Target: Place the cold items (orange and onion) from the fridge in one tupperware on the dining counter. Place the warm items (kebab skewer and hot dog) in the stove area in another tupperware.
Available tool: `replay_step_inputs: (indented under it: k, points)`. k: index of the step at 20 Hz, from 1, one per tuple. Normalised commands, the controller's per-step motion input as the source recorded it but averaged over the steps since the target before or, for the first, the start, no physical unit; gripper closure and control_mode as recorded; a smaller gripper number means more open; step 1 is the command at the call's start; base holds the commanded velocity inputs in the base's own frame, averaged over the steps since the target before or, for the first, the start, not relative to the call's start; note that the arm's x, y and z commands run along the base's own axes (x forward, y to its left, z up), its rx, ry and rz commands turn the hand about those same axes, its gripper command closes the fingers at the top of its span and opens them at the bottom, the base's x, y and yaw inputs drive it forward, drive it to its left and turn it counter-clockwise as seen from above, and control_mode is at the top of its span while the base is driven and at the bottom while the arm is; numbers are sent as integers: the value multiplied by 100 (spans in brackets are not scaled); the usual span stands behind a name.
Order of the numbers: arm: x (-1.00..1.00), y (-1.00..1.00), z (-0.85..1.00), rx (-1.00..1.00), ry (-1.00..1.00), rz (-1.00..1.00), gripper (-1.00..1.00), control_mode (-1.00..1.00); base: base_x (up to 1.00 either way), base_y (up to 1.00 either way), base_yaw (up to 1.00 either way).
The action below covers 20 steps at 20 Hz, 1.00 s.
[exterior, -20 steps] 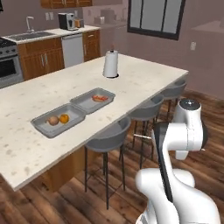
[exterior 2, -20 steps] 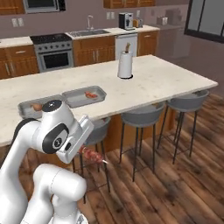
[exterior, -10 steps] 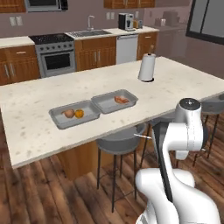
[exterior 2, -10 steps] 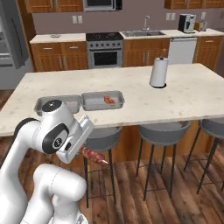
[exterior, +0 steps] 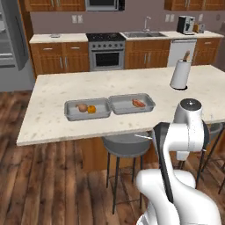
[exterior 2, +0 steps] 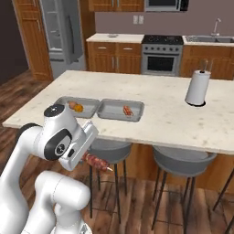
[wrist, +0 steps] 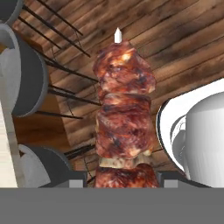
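Observation:
My gripper (wrist: pixel 124 177) is shut on the kebab skewer (wrist: pixel 124 118), a stick of browned meat chunks that points away from the hand over the wooden floor. In the right base view the kebab skewer (exterior 2: pixel 96 161) sticks out of the hand below the counter's edge, beside a stool. On the dining counter (exterior: pixel 57 92) stand two grey tupperware trays side by side. The left tupperware (exterior: pixel 88 118) holds the onion (exterior: pixel 81 107) and the orange (exterior: pixel 91 109). The hot dog (exterior: pixel 139 103) lies in the right tupperware (exterior: pixel 123 100). From the other side I see the onion (exterior 2: pixel 72 105), orange (exterior 2: pixel 78 108) and hot dog (exterior 2: pixel 128 110).
A paper towel roll (exterior: pixel 179 74) stands at the counter's right end. Grey bar stools (exterior 2: pixel 107 151) (exterior 2: pixel 183 160) line the near side of the counter. The stove (exterior: pixel 107 52) and sink are along the back wall, and the fridge (exterior 2: pixel 64 32) is at the far left.
The base has driven and turned, so the whole scene has shifted; the counter now lies square across both base views. The gripper stays shut on the kebab skewer.

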Motion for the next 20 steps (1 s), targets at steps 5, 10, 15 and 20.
replay_step_inputs:
  k: [5, 10, 15, 20]
  points:
    - [0, 0, 0, 0, 0, 0, 100, 100, 40, -72, 52]
    - [0, 0, 0, 0, 0, 0, 100, 100, 47, -73, 48]
    - [0, 0, 0, 0, 0, 0, 100, 100, 47, -61, 41]
    - [0, 0, 0, 0, 0, 0, 100, 100, 42, -43, 29]
